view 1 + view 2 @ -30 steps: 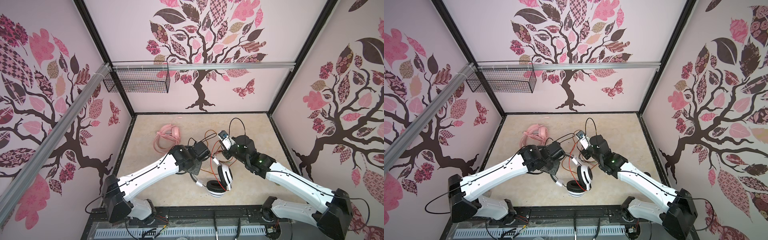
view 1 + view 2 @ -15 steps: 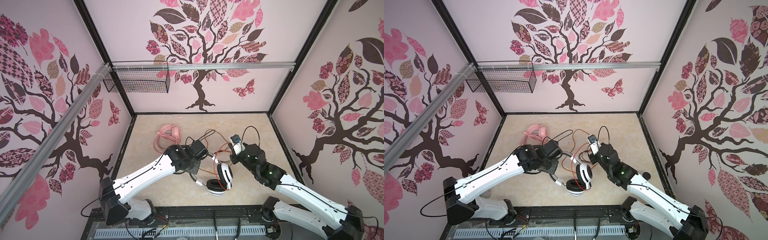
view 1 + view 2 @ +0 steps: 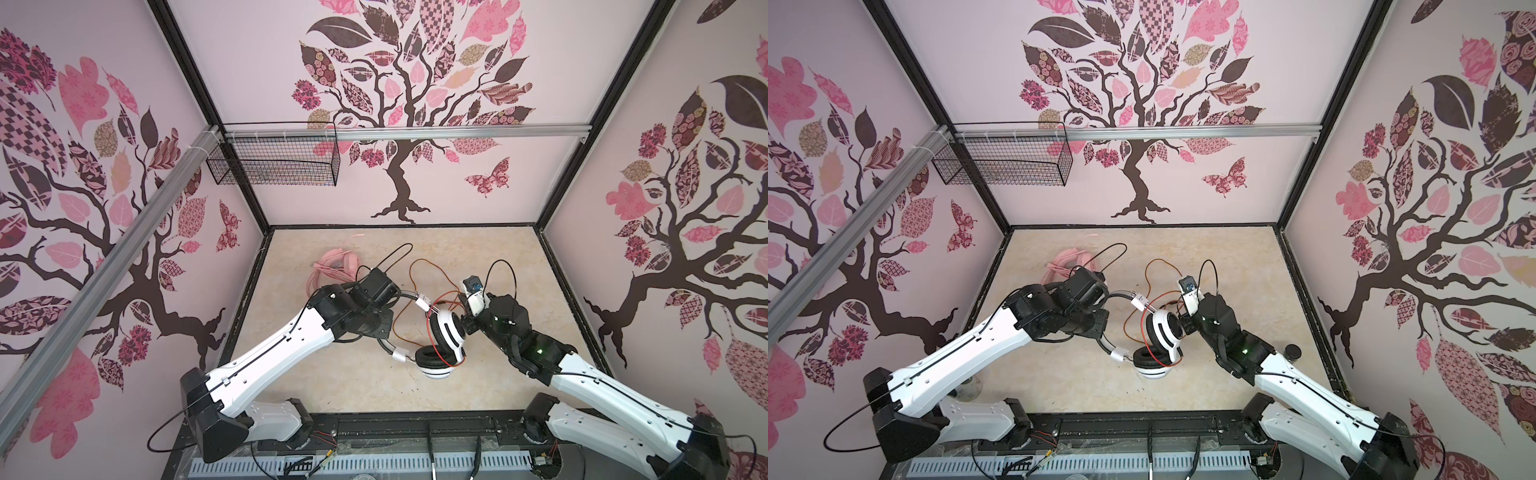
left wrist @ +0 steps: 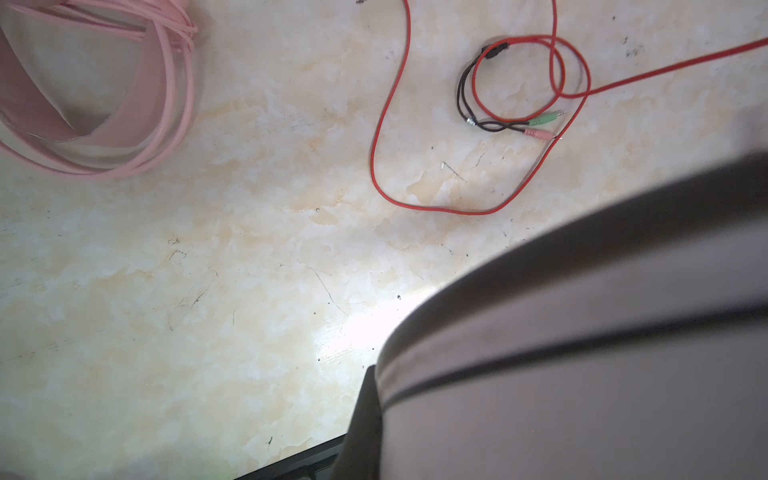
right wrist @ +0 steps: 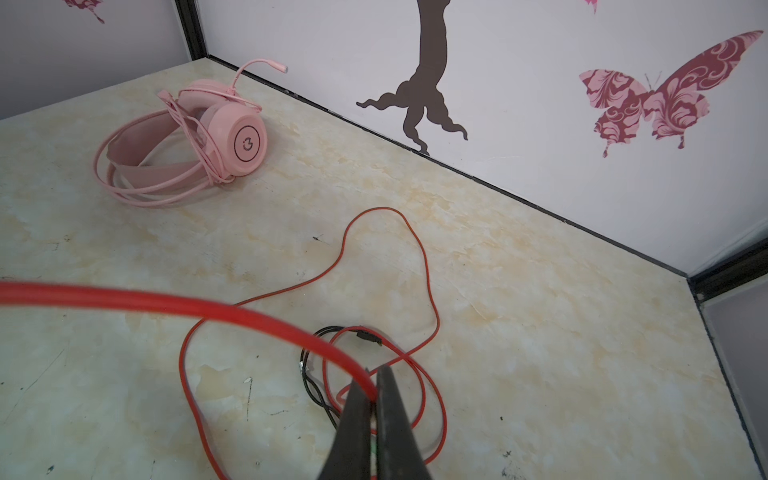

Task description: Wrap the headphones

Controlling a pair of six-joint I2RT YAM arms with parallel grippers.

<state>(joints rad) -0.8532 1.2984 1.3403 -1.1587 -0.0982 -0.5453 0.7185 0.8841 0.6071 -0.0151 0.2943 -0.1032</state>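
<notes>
The white-and-black headphones (image 3: 445,332) hang above the table's middle, one ear cup upright, the other (image 3: 434,362) lower. My left gripper (image 3: 380,323) is shut on their headband (image 4: 582,332), which fills the left wrist view as a grey blur beside one dark finger (image 4: 365,415). Just right of the upright cup, my right gripper (image 5: 374,392) is shut on the orange-red cable (image 5: 232,309). That cable passes round the cup and lies in loose loops (image 4: 386,137) with its plugs (image 4: 538,124) on the table. The pink headphones (image 5: 199,141) lie at the back left, their cable coiled round them.
A black wire basket (image 3: 274,164) hangs on the back wall at the left. Patterned walls close in three sides, and a black frame rail (image 3: 415,419) runs along the front edge. The marble tabletop (image 3: 478,249) shows bare in front of the grippers.
My right gripper has moved to the right with the orange-red cable, drawing it round the upright ear cup. The left gripper has kept its hold on the headband and barely shifted.
</notes>
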